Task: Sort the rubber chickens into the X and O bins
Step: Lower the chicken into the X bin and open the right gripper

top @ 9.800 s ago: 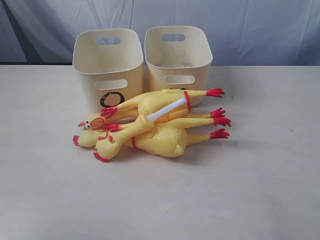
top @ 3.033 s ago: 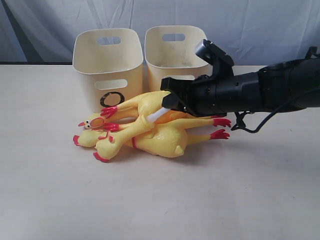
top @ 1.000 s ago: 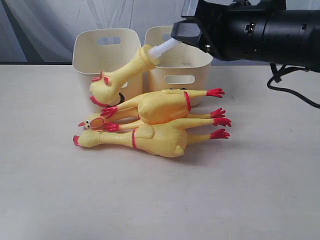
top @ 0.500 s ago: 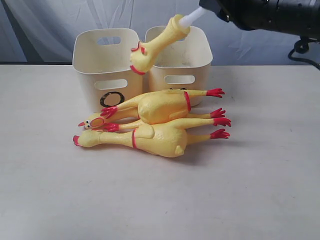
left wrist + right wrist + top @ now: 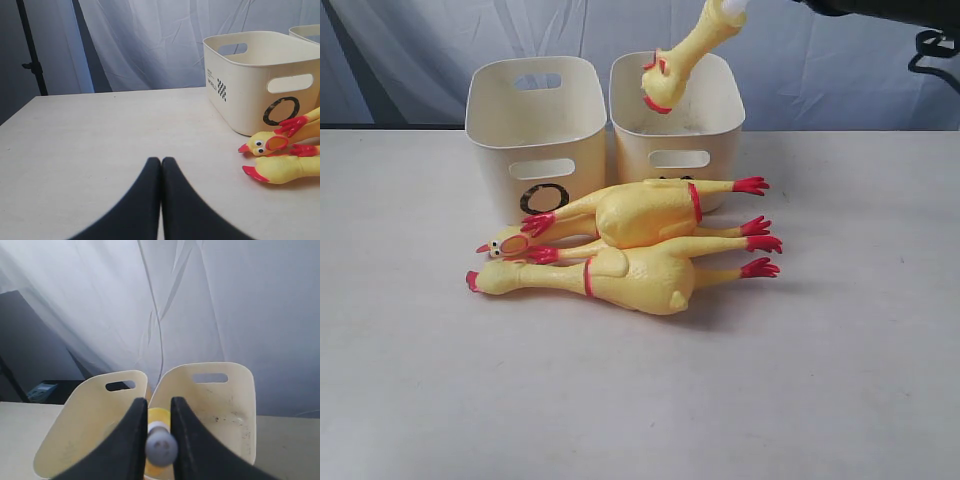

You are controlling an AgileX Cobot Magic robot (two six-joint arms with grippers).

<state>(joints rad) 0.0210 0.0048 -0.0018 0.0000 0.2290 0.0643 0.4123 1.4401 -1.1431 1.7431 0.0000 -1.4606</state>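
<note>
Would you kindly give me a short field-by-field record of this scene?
Right gripper: shut on the held chicken's white tube
Held chicken: hangs head down above the right-hand bin
Left gripper: shut, empty, above the table
Lying chickens: three, together before the bins
Bins: O bin left; right-hand bin's mark mostly hidden

The second bin (image 5: 638, 150), just right of the O bin (image 5: 495, 150), has its front mark hidden behind the lying chickens (image 5: 645, 212). Above it, the hanging chicken (image 5: 685, 55) has its white tube (image 5: 732, 8) cut off by the exterior view's top edge.
</note>
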